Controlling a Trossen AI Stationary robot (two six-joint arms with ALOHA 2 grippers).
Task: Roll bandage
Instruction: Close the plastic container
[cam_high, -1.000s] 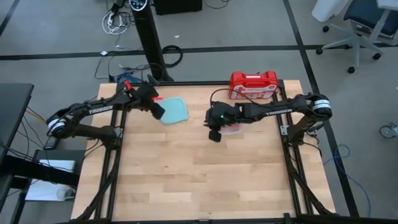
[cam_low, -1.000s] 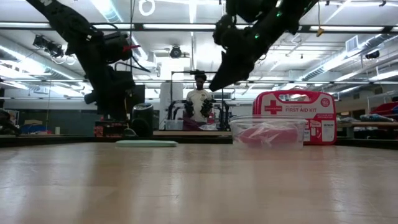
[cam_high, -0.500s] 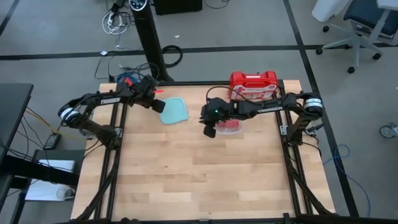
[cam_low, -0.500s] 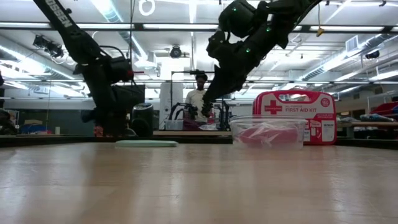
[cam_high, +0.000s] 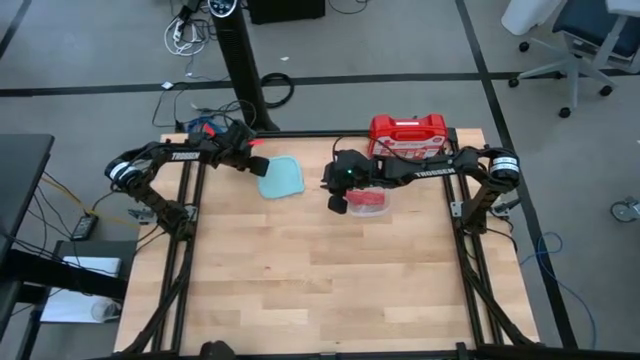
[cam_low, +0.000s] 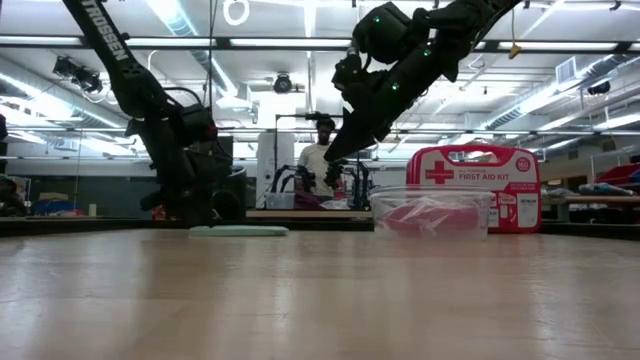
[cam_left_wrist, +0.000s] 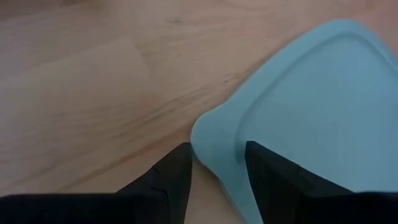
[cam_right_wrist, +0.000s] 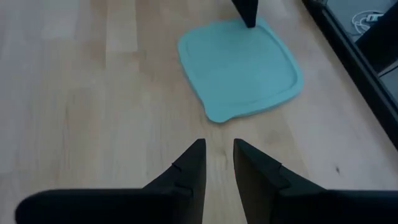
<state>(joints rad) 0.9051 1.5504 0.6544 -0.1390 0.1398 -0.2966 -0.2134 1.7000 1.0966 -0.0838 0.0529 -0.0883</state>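
Wooden table (cam_high: 300, 270) | left gripper (cam_left_wrist: 216, 163) spread over lid (cam_left_wrist: 311, 106) corner | right gripper (cam_right_wrist: 219, 163) slightly parted, seemingly empty

The table (cam_high: 300, 280) is showing pale wood with visible grain. The blue lid (cam_right_wrist: 239, 68) is looking like smooth matt plastic, and the clear container (cam_low: 432, 212) is looking glossy.

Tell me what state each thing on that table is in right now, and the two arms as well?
Blue lid: off its container, flat on the wood.
Clear container: uncovered, something red inside.
First-aid case: closed, at the table's far edge.
Left gripper: fingers open, low at the lid's corner tab.
Right gripper: fingers slightly open, empty, raised beside the container.
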